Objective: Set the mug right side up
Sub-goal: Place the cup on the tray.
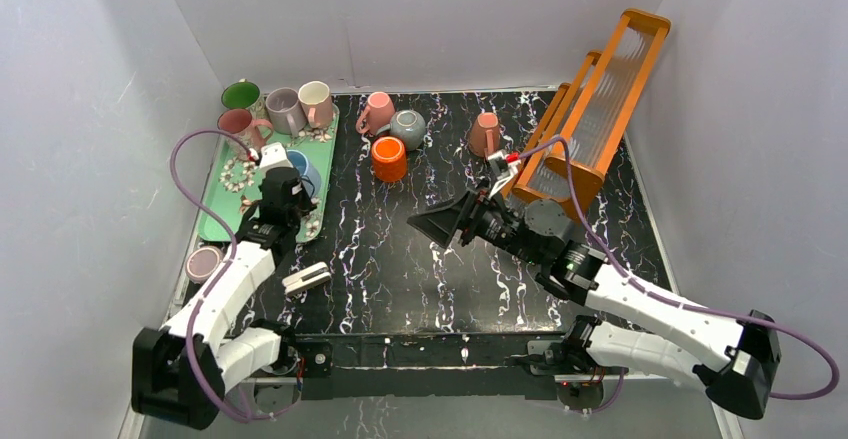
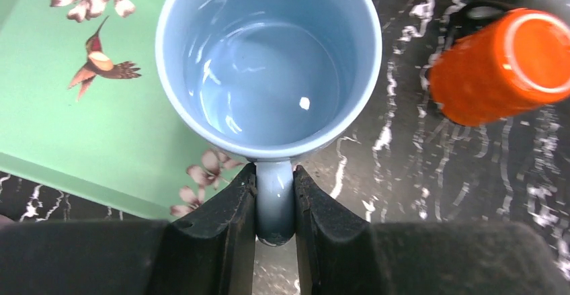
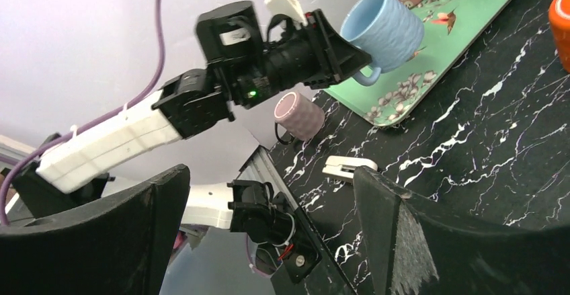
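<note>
A light blue mug (image 2: 269,60) stands mouth up over the right edge of the green flowered tray (image 2: 67,140). My left gripper (image 2: 274,174) is shut on its handle (image 2: 274,207), one finger on each side. From above, the mug (image 1: 306,171) shows just right of the left gripper (image 1: 288,181). In the right wrist view the same mug (image 3: 383,23) hangs from the left arm, and I cannot tell whether its base touches the tray. My right gripper (image 1: 432,224) is open over the middle of the table, and nothing lies between its fingers (image 3: 269,174).
An upside-down orange mug (image 1: 390,159) stands right of the tray, with a pink mug (image 1: 375,111), a grey mug (image 1: 408,129) and a brownish mug (image 1: 484,134) behind. Several mugs fill the tray's back (image 1: 280,109). An orange rack (image 1: 600,109) stands far right. A white clip (image 1: 306,278) and a pink mug (image 1: 204,262) lie near left.
</note>
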{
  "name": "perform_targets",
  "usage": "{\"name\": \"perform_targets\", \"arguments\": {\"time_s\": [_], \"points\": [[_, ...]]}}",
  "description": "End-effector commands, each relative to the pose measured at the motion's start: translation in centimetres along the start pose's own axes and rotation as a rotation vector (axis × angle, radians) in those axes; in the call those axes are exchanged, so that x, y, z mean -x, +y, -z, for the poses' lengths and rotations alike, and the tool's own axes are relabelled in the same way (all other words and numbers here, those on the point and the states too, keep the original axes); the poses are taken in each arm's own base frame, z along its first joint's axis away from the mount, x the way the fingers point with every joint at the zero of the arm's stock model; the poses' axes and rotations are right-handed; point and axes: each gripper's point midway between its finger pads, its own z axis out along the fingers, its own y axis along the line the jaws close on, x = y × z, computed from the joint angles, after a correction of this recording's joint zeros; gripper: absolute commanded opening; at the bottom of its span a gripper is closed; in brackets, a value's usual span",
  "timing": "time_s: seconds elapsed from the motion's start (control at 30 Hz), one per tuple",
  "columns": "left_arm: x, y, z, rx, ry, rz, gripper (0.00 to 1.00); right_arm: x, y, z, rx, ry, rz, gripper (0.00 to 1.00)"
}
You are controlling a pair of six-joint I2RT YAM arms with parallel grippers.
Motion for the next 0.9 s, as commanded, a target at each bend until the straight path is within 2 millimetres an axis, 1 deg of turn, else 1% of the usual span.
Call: {"name": "perform_targets", "arguments": {"time_s": [0.0, 0.13, 0.27, 0.47, 0.63, 0.77, 0.87], "points": [[6.9, 0.2, -1.4, 0.079, -0.21, 0.008, 0.0, 0.8, 0.7, 1.4, 0.016, -0.023, 0.069, 0.99], [6.7, 0.2, -3.8, 0.096, -0.188, -0.016, 0.0, 0.5, 0.5, 1.9, 0.012, -0.013, 0.072, 0.99], [7.4, 0.5, -5.6, 0.115, -0.19, -0.025, 0.0, 0.2, 0.3, 2.2, 0.006, 0.001, 0.081, 0.99], [7.3, 1.9, -8.6, 0.161, -0.173, -0.05, 0.0, 0.6, 0.5, 2.8, 0.006, -0.011, 0.102, 0.99], [7.3, 3.1, -10.6, 0.211, -0.153, -0.101, 0.0, 0.6, 0.5, 3.2, 0.003, -0.01, 0.114, 0.99], [7.5, 3.1, -12.2, 0.188, -0.149, -0.101, 0.0, 1.0, 0.0, 3.4, -0.023, -0.033, 0.121, 0.99], [7.2, 3.5, -13.3, 0.208, -0.133, -0.104, 0.0, 1.1, -0.1, 3.3, -0.032, -0.037, 0.122, 0.99]]}}
